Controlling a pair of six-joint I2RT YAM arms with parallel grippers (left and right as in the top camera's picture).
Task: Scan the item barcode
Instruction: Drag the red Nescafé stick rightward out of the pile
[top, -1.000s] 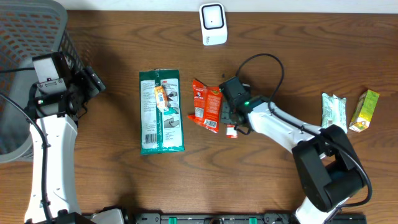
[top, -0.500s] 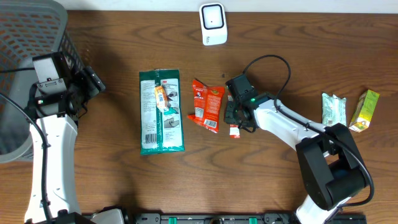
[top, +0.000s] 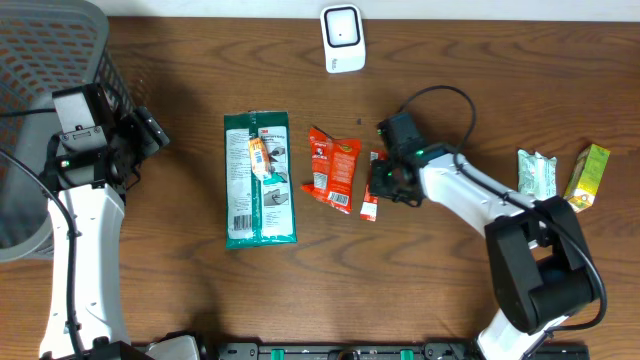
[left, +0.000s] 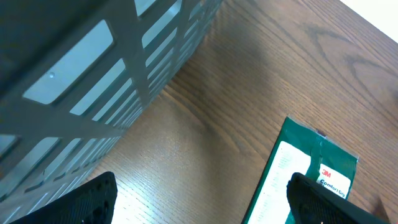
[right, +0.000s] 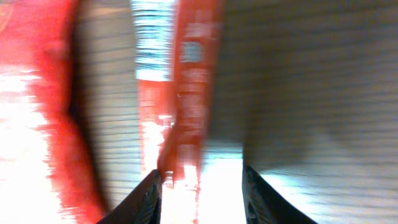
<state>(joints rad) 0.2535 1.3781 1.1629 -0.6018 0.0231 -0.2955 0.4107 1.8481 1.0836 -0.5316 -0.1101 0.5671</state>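
Observation:
A white barcode scanner (top: 342, 38) stands at the table's back edge. A thin red stick packet (top: 369, 203) lies on the wood just right of a larger red snack packet (top: 333, 168). My right gripper (top: 384, 183) hovers low over the stick packet's middle. In the right wrist view the stick packet (right: 193, 81) runs up from beside the left finger, and the right gripper (right: 202, 196) is open, with a gap on the packet's right side. My left gripper (top: 150, 130) is open beside the basket, near the green 3M pack (left: 311, 180), and the left gripper (left: 199, 199) holds nothing.
A grey mesh basket (top: 45, 60) fills the back left corner. The green 3M pack (top: 259, 180) lies left of centre. A green-white pouch (top: 536, 176) and a yellow-green juice box (top: 587, 178) sit at the far right. The right arm's cable (top: 440, 100) loops above it.
My right gripper has drifted right and back while its jaws widened. The stick packet has turned slightly and now lies on the table. The left arm has not moved.

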